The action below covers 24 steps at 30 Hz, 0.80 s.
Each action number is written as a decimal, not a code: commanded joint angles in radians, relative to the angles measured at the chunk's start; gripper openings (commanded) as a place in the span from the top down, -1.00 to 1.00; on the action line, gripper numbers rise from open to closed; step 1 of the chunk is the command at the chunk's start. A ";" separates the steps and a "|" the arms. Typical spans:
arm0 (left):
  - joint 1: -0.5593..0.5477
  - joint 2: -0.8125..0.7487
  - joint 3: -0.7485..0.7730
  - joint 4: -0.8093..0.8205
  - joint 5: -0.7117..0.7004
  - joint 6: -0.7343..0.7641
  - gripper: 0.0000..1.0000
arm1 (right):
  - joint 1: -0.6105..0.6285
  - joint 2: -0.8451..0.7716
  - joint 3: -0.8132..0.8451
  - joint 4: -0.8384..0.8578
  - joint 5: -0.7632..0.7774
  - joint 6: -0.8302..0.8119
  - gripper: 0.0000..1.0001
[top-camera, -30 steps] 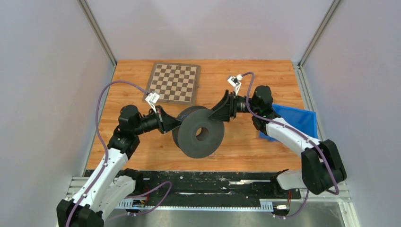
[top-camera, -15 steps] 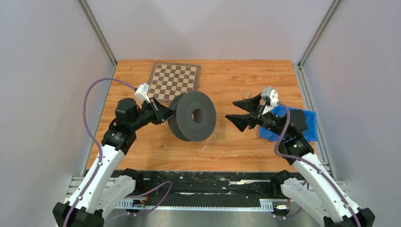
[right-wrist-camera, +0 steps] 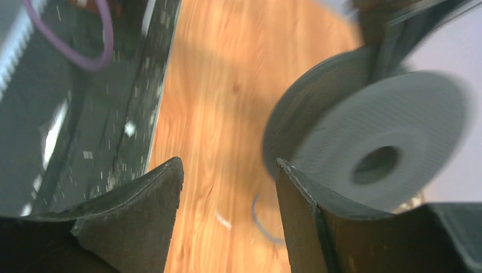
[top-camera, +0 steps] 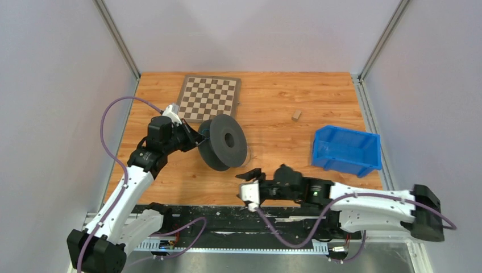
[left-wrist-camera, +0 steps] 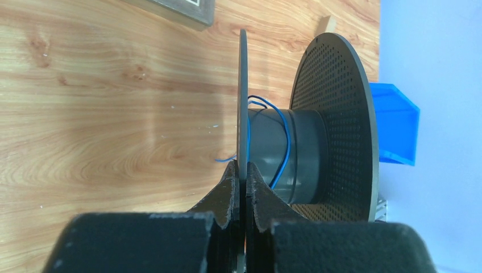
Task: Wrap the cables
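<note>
A dark grey spool (top-camera: 225, 142) is held in the air over the wooden table, its two flanges upright. My left gripper (top-camera: 200, 138) is shut on the rim of the spool's near flange (left-wrist-camera: 242, 102), which is pinched between its two fingers. The cable is a very thin blue wire (left-wrist-camera: 285, 142) wound loosely round the spool's core, with a free end hanging loose. In the blurred right wrist view a loop of this wire (right-wrist-camera: 262, 220) shows against the wood. My right gripper (top-camera: 243, 187) is open and holds nothing, well above the table near its front edge, in front of the spool.
A chessboard (top-camera: 208, 98) lies at the back left, just behind the spool. A blue bin (top-camera: 345, 149) stands at the right, and a small wooden block (top-camera: 296, 114) lies behind it. A black rail (top-camera: 227, 219) runs along the front edge.
My right gripper has let go of the spool, swung off to the right and then moved to the front edge. My left gripper kept hold of the spool and carried it left and back.
</note>
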 commanded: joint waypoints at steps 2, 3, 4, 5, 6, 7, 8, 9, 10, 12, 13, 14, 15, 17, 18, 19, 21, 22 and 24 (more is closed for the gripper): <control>0.000 0.002 0.061 0.047 -0.028 -0.041 1.00 | 0.068 0.261 0.015 0.013 0.274 -0.227 -0.15; 0.001 0.007 0.060 0.045 -0.031 -0.045 1.00 | 0.070 0.296 0.014 0.032 0.279 -0.251 -0.11; 0.000 0.010 0.060 0.040 -0.038 -0.048 1.00 | 0.070 0.332 0.016 0.046 0.286 -0.268 -0.06; 0.001 0.016 0.060 0.039 -0.039 -0.051 1.00 | 0.071 0.365 0.018 0.060 0.301 -0.291 -0.03; 0.001 0.019 0.061 0.035 -0.041 -0.054 1.00 | 0.071 0.395 0.020 0.071 0.321 -0.315 -0.03; 0.001 0.025 0.064 0.034 -0.043 -0.059 1.00 | 0.069 0.438 0.020 0.083 0.357 -0.343 -0.03; 0.000 0.028 0.066 0.029 -0.048 -0.062 1.00 | 0.069 0.470 0.018 0.100 0.388 -0.371 -0.03; 0.001 0.034 0.070 0.026 -0.052 -0.067 1.00 | 0.066 0.498 0.013 0.119 0.411 -0.400 -0.04; 0.000 0.036 0.072 0.024 -0.061 -0.069 1.00 | 0.061 0.525 0.007 0.141 0.417 -0.417 -0.04; 0.000 0.045 0.075 0.027 -0.076 -0.070 1.00 | 0.042 0.561 -0.001 0.170 0.383 -0.425 -0.03; 0.001 0.045 0.074 0.028 -0.093 -0.067 1.00 | 0.029 0.572 -0.006 0.190 0.355 -0.420 -0.03; 0.001 0.049 0.073 0.034 -0.103 -0.066 1.00 | 0.012 0.583 -0.010 0.213 0.332 -0.411 -0.01; 0.001 0.052 0.073 0.036 -0.123 -0.061 1.00 | -0.007 0.592 -0.011 0.231 0.315 -0.404 0.02; 0.000 0.062 0.071 0.047 -0.159 -0.050 1.00 | -0.044 0.603 -0.001 0.242 0.297 -0.382 0.05; 0.001 0.072 0.073 0.048 -0.172 -0.042 1.00 | -0.062 0.598 0.004 0.241 0.273 -0.369 0.06; 0.000 0.078 0.075 0.048 -0.191 -0.038 1.00 | -0.094 0.588 0.005 0.240 0.244 -0.353 0.07; 0.001 0.097 0.083 0.048 -0.199 -0.026 1.00 | -0.148 0.551 0.001 0.240 0.157 -0.285 0.08; 0.001 0.109 0.088 0.049 -0.200 -0.021 1.00 | -0.182 0.528 0.001 0.238 0.102 -0.229 0.08; 0.003 0.121 0.087 0.053 -0.200 -0.022 1.00 | -0.252 0.485 0.010 0.229 0.005 -0.090 0.06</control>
